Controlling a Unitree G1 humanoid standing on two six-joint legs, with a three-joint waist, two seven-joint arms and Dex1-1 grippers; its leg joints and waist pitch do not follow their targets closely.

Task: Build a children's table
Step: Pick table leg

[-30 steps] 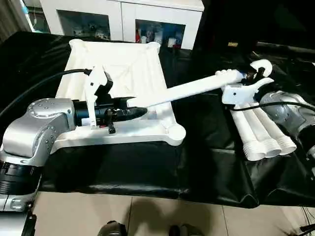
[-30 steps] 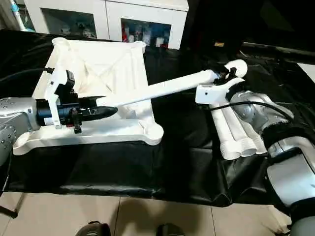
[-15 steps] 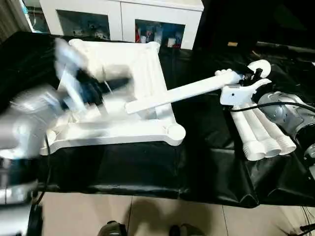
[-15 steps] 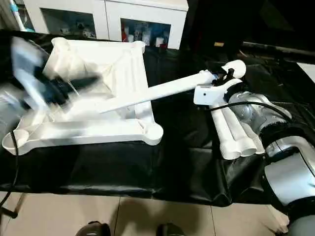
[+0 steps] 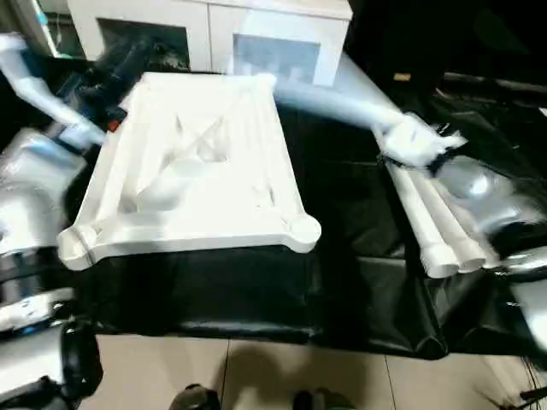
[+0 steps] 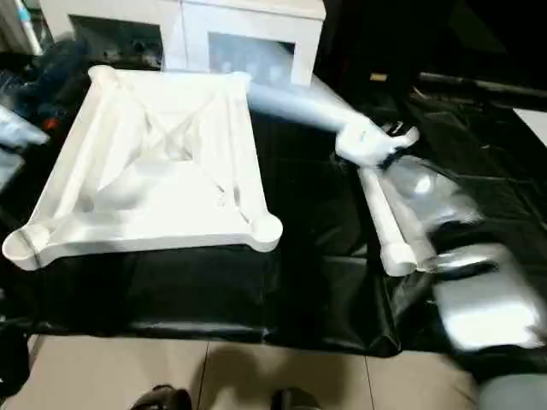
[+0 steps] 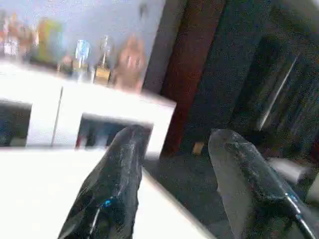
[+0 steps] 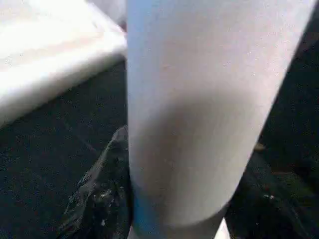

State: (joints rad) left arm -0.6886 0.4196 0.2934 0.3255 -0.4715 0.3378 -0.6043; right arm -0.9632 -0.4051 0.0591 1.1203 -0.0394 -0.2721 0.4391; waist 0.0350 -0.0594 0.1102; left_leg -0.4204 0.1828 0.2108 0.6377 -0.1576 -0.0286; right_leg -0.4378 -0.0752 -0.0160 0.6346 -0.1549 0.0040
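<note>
Tabletop [image 5: 205,162] lies ribs-up; right end effector [image 8: 149,209] pinches white leg [image 8: 199,99]; left [image 7: 174,164] spread.

Motion blur smears the right gripper [image 5: 419,145], apparently holding a leg [image 5: 329,98].

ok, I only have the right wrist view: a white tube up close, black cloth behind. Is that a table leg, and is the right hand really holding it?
Observer: Yes. In the head view the right hand grips one leg near its end, and the leg points away toward the cabinet.
Operator: Left hand on it too?
Observer: No. The left hand is by the table top's far left corner, fingers open, nothing between them.
Operator: Table top?
Observer: The table top lies ribbed side up, with the other legs on the cloth to its right.
</note>
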